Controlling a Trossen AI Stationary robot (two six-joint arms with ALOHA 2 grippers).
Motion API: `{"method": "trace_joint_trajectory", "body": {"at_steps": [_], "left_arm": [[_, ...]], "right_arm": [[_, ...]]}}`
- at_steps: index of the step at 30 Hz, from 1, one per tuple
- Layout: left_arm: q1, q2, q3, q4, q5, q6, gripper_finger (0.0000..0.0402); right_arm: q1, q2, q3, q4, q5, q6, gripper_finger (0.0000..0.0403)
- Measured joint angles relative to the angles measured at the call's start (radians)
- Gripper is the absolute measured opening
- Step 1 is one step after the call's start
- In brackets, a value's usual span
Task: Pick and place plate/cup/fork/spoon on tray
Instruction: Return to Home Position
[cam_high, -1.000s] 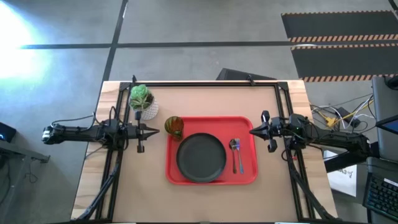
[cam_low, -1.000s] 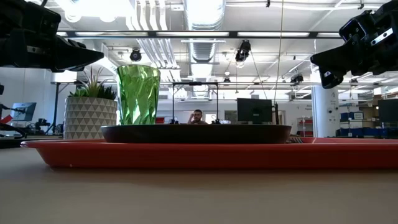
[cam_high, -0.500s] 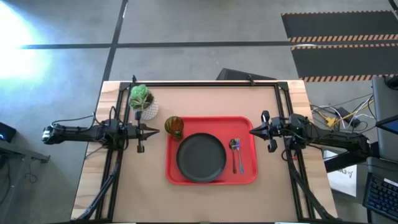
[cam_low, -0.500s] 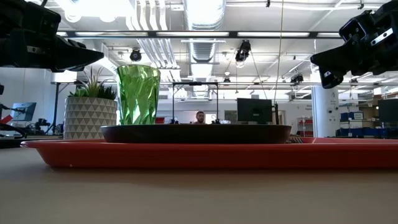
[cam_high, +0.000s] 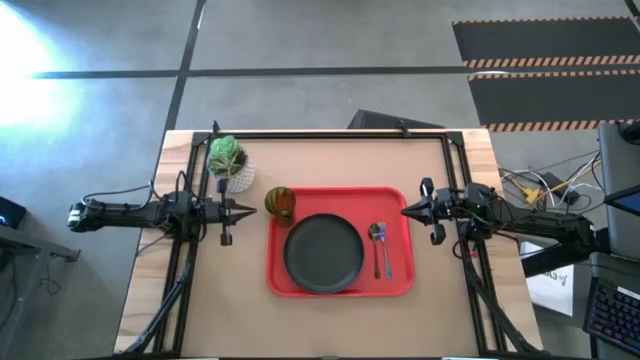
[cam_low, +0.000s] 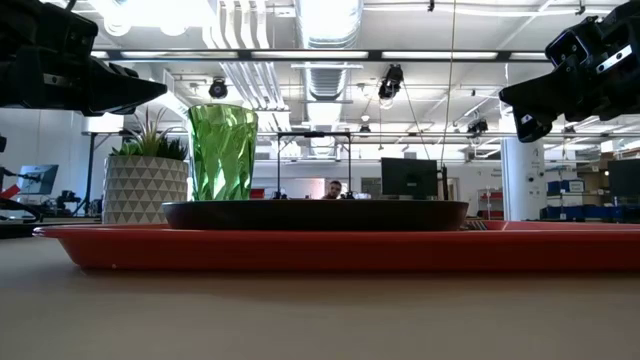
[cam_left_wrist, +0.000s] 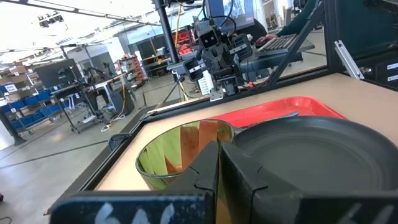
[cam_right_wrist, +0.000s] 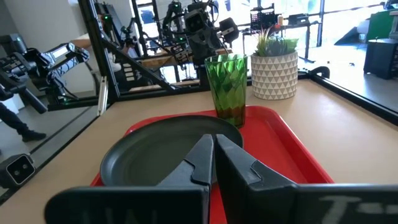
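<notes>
The red tray (cam_high: 400, 283) lies in the middle of the table. On it are the dark plate (cam_high: 323, 253), the green cup (cam_high: 280, 203) upright in its far left corner, and to the right of the plate the spoon (cam_high: 377, 238) and the fork (cam_high: 387, 262), side by side. My left gripper (cam_high: 250, 210) is shut and empty, level above the table just left of the cup. My right gripper (cam_high: 405, 210) is shut and empty, level at the tray's right rim. The right wrist view shows the cup (cam_right_wrist: 227, 87) and the plate (cam_right_wrist: 155, 146) on the tray.
A white pot with a green plant (cam_high: 228, 160) stands at the far left of the table, behind the cup. Black frame rails (cam_high: 330, 133) run along the table's far, left and right sides. Bare tabletop (cam_high: 330, 320) lies near the front edge.
</notes>
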Motion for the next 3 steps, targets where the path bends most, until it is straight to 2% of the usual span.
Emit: {"method": "trace_joint_trajectory", "body": {"at_steps": [3], "left_arm": [[0.000, 0.000, 0.000, 0.000, 0.000, 0.000, 0.0000]], "right_arm": [[0.000, 0.000, 0.000, 0.000, 0.000, 0.000, 0.0009]]}}
